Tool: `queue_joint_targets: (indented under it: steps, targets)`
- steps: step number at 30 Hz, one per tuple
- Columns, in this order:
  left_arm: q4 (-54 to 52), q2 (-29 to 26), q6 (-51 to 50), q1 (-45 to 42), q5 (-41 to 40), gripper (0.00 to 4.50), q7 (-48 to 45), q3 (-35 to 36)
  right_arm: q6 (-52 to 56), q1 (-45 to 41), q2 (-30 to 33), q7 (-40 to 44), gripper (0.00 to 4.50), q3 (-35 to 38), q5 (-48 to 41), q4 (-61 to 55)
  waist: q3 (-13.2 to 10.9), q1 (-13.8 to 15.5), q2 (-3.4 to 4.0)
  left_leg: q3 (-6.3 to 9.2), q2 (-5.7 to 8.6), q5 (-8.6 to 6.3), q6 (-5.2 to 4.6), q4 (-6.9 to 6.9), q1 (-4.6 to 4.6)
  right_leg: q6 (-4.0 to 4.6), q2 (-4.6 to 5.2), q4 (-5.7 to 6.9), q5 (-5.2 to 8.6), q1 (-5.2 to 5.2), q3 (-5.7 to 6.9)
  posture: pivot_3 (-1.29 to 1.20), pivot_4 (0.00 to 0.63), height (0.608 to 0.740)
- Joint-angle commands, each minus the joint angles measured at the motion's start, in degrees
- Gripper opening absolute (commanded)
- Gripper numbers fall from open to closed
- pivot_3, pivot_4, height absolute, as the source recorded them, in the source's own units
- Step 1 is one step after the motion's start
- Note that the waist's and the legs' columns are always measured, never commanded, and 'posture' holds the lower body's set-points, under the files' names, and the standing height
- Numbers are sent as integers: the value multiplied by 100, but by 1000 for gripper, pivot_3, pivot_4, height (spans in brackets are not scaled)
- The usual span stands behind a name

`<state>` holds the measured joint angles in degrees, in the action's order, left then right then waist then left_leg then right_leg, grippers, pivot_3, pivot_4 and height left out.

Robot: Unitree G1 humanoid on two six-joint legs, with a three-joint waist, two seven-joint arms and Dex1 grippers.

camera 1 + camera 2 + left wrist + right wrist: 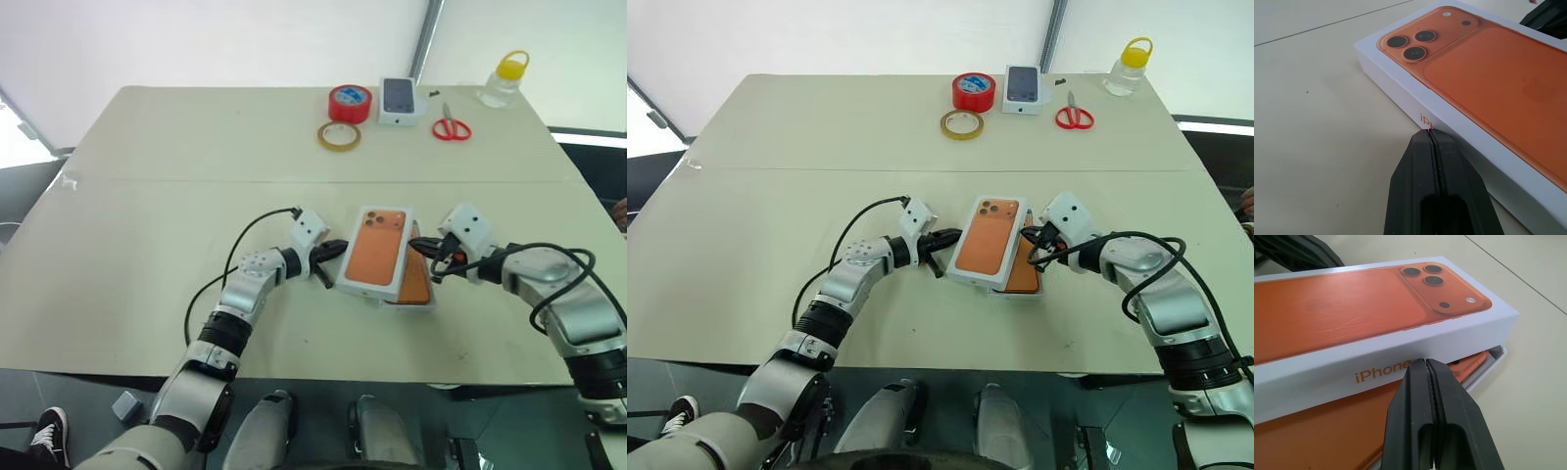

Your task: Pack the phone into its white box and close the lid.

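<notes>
1. Our left gripper (337,249) and right gripper (423,246), both clenched empty, flank the white cardboard lid (378,249) printed with an orange phone.
2. The lid sits askew over the shallow white box (1494,360); the flat orange phone (419,279) lies inside, its right edge uncovered.
3. Left to do, we judge: square and seat the lid.
4. Both arms reach inward, low over the beige table (147,215).

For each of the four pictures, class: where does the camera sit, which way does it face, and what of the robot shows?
Left eye, right eye: on the head, looking forward and down over the table; both arms show.
Left wrist: along the shut left gripper at the lid.
Right wrist: along the shut right gripper at the lid's lettered side, with the phone in the white box beneath.
All four share the lid.
</notes>
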<state>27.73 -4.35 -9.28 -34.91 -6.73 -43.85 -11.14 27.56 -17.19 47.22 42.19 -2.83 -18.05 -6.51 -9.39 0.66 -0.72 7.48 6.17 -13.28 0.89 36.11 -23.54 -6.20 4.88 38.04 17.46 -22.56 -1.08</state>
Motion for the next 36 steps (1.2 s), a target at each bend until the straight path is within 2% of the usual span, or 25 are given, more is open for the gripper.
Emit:
queue_joint_targets:
  steps: [1, 17, 30, 36]
  targets:
    - [-460, 152, -115, 7, -114, 0, -117, -130, 7, 32, 34, 101, 26, 173, 43, -276, 0, -3, 0, 0, 0, 0, 0, 1, 0, 0, 0, 0, 0, 0, 0, 0, 150, 740]
    - [-999, 447, -450, 212, -110, 0, -265, -448, 143, 360, 162, 246, 26, 575, 179, -393, 0, 4, 0, 0, 0, 0, 1, 2, 0, 0, 0, 0, 0, 2, 0, 0, 150, 740]
    - [-1079, 250, -543, 310, -90, 0, -298, -418, 219, 577, 123, 326, 26, 588, 249, -599, 0, -3, 0, 0, -1, 0, 1, 3, 1, 0, -1, 1, 0, 2, 0, 0, 150, 740]
    - [-881, 53, -366, 305, -59, 0, -158, -215, -146, 599, 252, 333, 26, 330, 813, -332, 0, -16, 1, -1, -2, 1, 2, 3, 2, 0, -2, 2, 0, 1, -1, 0, 150, 740]
